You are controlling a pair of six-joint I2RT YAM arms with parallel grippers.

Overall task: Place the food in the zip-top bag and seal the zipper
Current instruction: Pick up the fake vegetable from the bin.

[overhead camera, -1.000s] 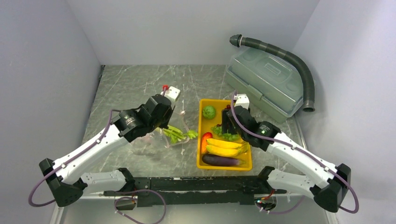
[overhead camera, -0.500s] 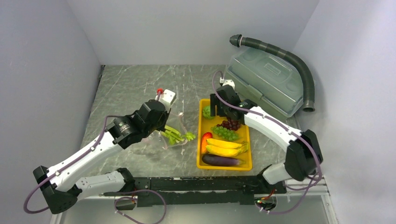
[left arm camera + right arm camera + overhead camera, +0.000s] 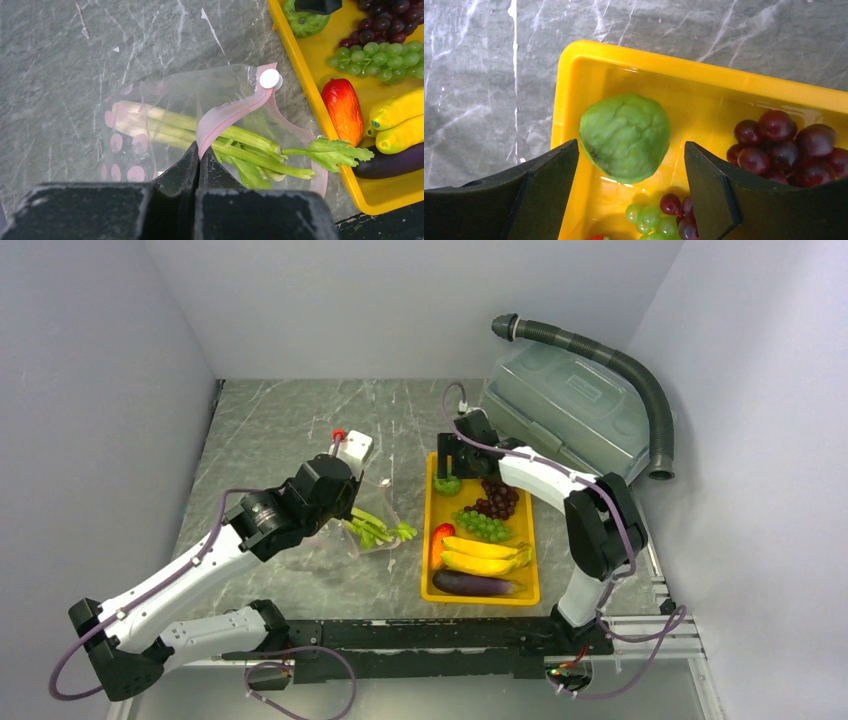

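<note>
Pinching zipper (image 3: 227,112) of zip-top bag (image 3: 165,95), left gripper (image 3: 198,150) clamped; right gripper (image 3: 630,155) spread wide around green vegetable (image 3: 625,137) in yellow tray (image 3: 704,75).

**Arm and gripper poses, both arms**

The left arm (image 3: 180,575) lies low, stretched diagonally from its near-left base toward the table's middle. Its wrist tilts the left gripper (image 3: 198,150) downward. The jaws are pressed together, with the zipper (image 3: 225,112) pinched between the tips.

The right arm (image 3: 545,472) is folded. Its upper link stands steeply above the base, the elbow is sharply bent, and the forearm runs toward the far left. The right gripper (image 3: 630,147) slants downward, with its fingers (image 3: 549,175) spread wide apart.
</note>
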